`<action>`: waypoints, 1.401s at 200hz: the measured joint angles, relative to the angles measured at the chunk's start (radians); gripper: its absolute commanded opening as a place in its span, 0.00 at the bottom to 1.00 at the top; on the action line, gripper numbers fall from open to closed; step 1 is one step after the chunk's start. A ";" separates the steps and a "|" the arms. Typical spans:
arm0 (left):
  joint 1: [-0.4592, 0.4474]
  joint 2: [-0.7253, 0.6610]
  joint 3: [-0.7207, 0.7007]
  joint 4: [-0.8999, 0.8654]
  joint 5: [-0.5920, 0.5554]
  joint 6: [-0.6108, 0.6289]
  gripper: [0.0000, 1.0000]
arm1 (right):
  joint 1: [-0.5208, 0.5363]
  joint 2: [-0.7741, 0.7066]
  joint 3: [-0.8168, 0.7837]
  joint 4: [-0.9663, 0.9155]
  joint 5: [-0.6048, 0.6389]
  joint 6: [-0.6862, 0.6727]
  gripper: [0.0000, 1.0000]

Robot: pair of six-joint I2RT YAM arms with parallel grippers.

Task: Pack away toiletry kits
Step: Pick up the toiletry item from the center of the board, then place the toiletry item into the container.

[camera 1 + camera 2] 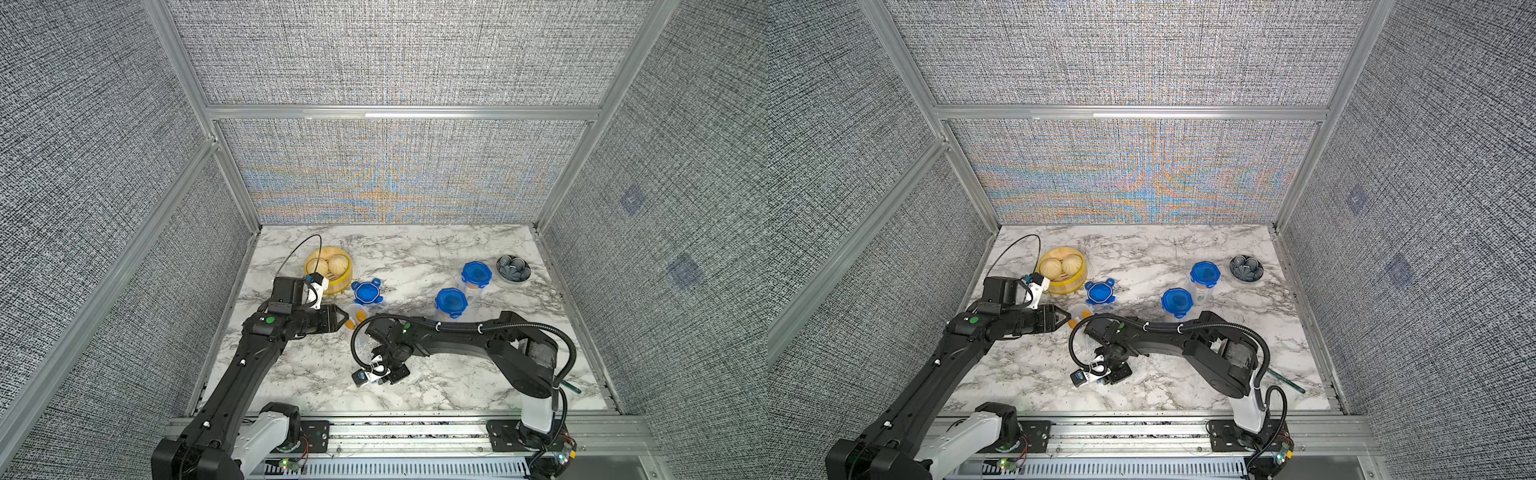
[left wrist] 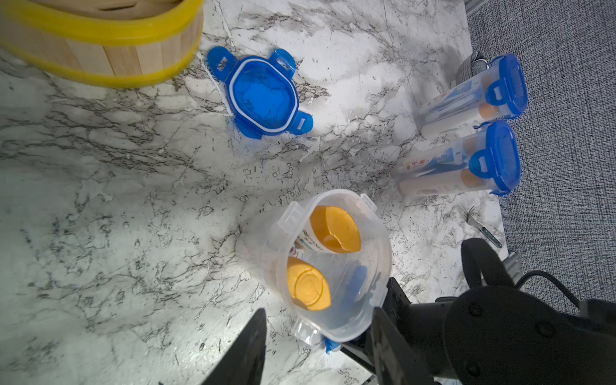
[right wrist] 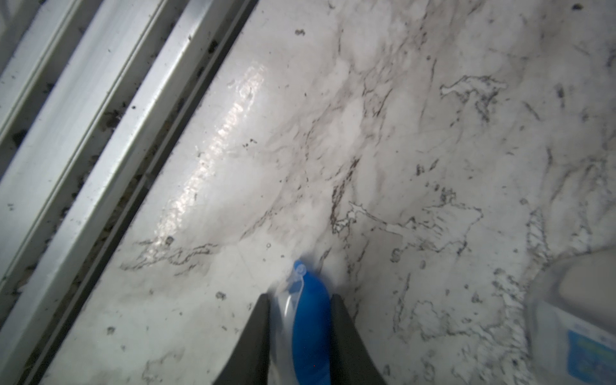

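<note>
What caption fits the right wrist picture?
Right fingers grip a blue-white toothbrush, marble table behind.

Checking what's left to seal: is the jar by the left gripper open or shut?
Open. The jar has a bare rim, with two orange caps visible inside. A blue lid lies loose on the table.

on the marble table, a yellow steamer with buns sits at ten o'clock, a dark bowl at two o'clock.
</note>
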 measured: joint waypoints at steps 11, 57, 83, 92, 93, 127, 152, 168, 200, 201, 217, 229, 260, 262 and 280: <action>0.000 0.001 0.000 0.000 0.001 0.001 0.51 | -0.010 -0.028 -0.010 -0.004 -0.007 0.021 0.18; 0.000 -0.004 -0.004 0.001 0.000 0.004 0.51 | -0.092 -0.216 -0.021 0.003 -0.136 0.157 0.16; 0.000 -0.011 -0.006 0.001 -0.003 0.004 0.51 | -0.156 -0.312 0.011 0.046 -0.243 0.296 0.15; 0.000 -0.013 -0.006 0.001 -0.004 0.004 0.51 | -0.180 -0.340 0.019 0.086 -0.283 0.356 0.15; 0.000 -0.013 -0.006 0.001 -0.004 0.004 0.51 | -0.182 -0.341 0.020 0.090 -0.286 0.361 0.15; 0.000 -0.022 -0.003 0.001 -0.012 0.004 0.51 | -0.265 -0.351 0.045 0.344 -0.403 0.634 0.15; 0.000 -0.031 -0.003 0.001 -0.031 0.004 0.51 | -0.307 -0.284 0.047 0.626 -0.465 0.866 0.14; 0.000 -0.037 -0.003 0.000 -0.054 0.001 0.51 | -0.310 -0.229 0.048 0.778 -0.481 0.978 0.13; 0.001 -0.052 0.002 -0.031 -0.142 -0.014 0.51 | -0.298 -0.146 0.062 0.992 -0.498 1.144 0.12; 0.001 -0.052 0.002 -0.032 -0.144 -0.015 0.51 | -0.298 -0.145 0.061 0.996 -0.498 1.147 0.12; 0.002 -0.053 0.008 -0.046 -0.182 -0.026 0.51 | -0.291 -0.131 0.040 1.069 -0.495 1.199 0.12; 0.005 -0.053 0.013 -0.051 -0.201 -0.027 0.51 | -0.284 -0.124 0.017 1.108 -0.487 1.222 0.13; 0.027 -0.066 0.014 -0.056 -0.233 -0.034 0.51 | -0.265 -0.079 -0.028 1.202 -0.485 1.270 0.12; 0.028 -0.066 0.014 -0.056 -0.233 -0.034 0.51 | -0.265 -0.076 -0.030 1.207 -0.484 1.273 0.12; 0.040 -0.063 0.014 -0.056 -0.232 -0.036 0.51 | -0.263 -0.051 -0.036 1.232 -0.475 1.292 0.12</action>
